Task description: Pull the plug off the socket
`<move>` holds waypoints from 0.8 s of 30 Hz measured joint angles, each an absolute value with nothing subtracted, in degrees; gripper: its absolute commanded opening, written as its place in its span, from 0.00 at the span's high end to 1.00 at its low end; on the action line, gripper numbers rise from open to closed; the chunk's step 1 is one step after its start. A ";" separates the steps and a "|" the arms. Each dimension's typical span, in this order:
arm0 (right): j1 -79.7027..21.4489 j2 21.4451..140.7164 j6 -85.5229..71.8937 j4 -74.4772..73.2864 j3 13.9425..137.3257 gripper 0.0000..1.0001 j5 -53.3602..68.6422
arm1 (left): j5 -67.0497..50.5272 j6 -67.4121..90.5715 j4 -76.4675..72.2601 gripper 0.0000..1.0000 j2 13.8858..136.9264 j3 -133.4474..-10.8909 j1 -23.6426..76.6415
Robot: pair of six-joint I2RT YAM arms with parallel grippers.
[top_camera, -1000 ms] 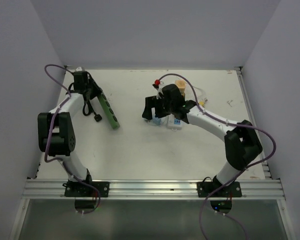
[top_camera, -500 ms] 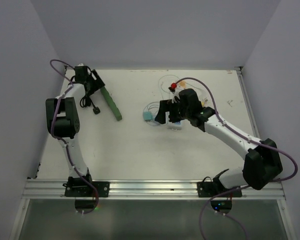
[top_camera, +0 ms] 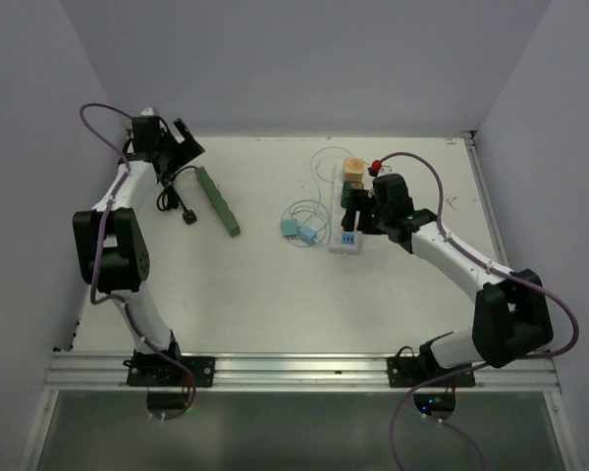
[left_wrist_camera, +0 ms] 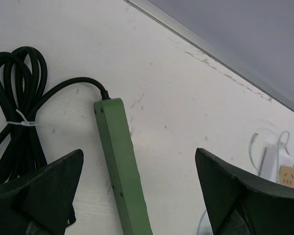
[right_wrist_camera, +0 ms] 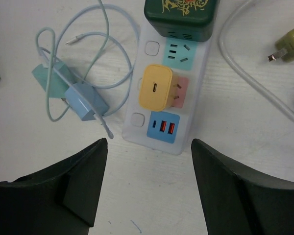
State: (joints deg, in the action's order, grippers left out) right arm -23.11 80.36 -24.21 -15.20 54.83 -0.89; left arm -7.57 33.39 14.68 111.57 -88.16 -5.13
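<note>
Right claw [right_wrist_camera: 149,191] hangs with fingers wide apart and empty, over the near end of the white strip [right_wrist_camera: 195,73] and touching nothing. The yellow plug [right_wrist_camera: 156,87] sits in the strip's middle socket, a dark green cube [right_wrist_camera: 181,17] occupies the socket beyond it, and a blue charger [right_wrist_camera: 85,103] with looped cable lies loose on the table [right_wrist_camera: 264,122] just left of the strip. Left claw [left_wrist_camera: 137,196] is likewise spread and empty at the far left corner, over a green bar [left_wrist_camera: 122,161] with black cord [left_wrist_camera: 19,112] bundled to its left, well apart from the strip.
</note>
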 measured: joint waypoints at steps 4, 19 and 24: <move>-23.18 86.46 -23.97 -16.43 58.94 0.29 -2.28 | -6.22 33.80 15.07 0.00 96.86 -79.55 -1.89; -23.53 103.28 -24.97 -18.41 69.63 0.46 -6.74 | -4.60 31.51 16.51 0.01 55.27 -46.15 7.05; -24.95 104.09 -25.93 -19.38 69.63 0.50 -8.49 | -4.27 29.93 18.46 0.00 54.17 -43.20 7.14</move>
